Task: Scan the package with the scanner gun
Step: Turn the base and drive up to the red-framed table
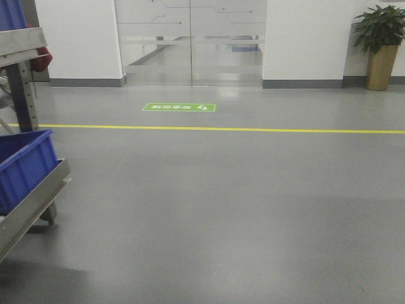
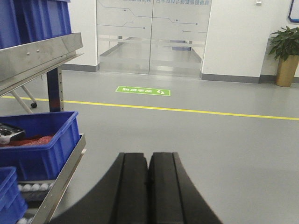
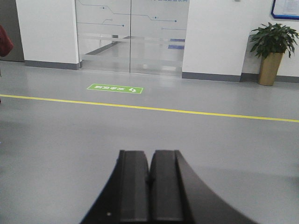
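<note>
Facing front, rack: metal rack (image 1: pixel 35 199) at the left edge with a sloped lower shelf carrying a blue bin (image 1: pixel 22 164); the bin wall hides its contents.
Front, top left: corner of an upper bin (image 1: pixel 11 16) on the top shelf, contents unseen; red item (image 1: pixel 45 58) beside the post, unclear what.
Front, floor: yellow line (image 1: pixel 221 129) runs across, green floor sign (image 1: pixel 179 107) just beyond it, glass doors (image 1: pixel 190 44) behind, potted plant (image 1: pixel 381 38) at the right wall.
Left wrist, pincer: left gripper (image 2: pixel 148 161) has its fingers pressed together with nothing between them, aimed over bare floor.
Left wrist, bins: the rack is just left of the gripper; the blue bin holds red material and a dark object cut off by the frame edge, unidentifiable. Lowest bin (image 2: pixel 9 196) is below it, white rollers (image 2: pixel 32 186) alongside.
Right wrist, pincer: right gripper (image 3: pixel 149 161) has its fingers closed tight on nothing, floor ahead, rack not in this view.
Task things: package and scanner gun show in no view; cannot tell where they are.
</note>
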You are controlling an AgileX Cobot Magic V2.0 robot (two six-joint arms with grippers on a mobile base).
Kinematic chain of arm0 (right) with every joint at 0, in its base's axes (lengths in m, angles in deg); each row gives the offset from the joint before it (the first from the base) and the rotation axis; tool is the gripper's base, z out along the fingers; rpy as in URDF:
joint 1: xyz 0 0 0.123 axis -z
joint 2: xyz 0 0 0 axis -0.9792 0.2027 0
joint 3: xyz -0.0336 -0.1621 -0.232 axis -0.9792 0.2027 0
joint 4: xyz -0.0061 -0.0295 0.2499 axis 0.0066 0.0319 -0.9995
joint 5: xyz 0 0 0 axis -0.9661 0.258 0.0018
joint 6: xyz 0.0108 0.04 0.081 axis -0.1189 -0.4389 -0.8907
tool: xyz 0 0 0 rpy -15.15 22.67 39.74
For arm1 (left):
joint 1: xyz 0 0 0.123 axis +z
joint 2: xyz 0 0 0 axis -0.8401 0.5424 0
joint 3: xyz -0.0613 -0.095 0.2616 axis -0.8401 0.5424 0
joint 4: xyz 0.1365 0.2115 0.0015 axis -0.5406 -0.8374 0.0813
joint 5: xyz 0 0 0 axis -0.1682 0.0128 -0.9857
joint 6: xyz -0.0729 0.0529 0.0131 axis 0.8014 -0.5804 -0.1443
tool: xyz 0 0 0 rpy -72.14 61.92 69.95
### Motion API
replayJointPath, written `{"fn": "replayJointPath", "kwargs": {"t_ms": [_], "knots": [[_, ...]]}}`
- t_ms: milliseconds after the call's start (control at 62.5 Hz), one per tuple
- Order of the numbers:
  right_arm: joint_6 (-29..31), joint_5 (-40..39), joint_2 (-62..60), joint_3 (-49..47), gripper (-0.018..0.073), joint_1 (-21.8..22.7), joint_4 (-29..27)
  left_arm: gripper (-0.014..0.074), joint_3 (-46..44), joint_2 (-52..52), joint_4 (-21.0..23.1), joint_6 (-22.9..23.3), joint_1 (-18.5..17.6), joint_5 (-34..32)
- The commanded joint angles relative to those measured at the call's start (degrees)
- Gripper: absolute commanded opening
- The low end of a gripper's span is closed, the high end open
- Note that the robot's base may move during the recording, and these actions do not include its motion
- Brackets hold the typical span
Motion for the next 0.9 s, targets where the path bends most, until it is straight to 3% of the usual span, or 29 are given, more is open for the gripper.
{"fn": "replayJointPath", "kwargs": {"t_ms": [0,880], "knots": [[0.03,-1.39,-0.2,0.0,-0.0162,0.13,0.18,-0.0111,-0.07,-0.24,-0.09,0.19,0.02,-1.08],[0.03,-1.39,-0.2,0.0,-0.0162,0.13,0.18,-0.0111,-0.07,-0.24,-0.09,0.19,0.02,-1.08]]}}
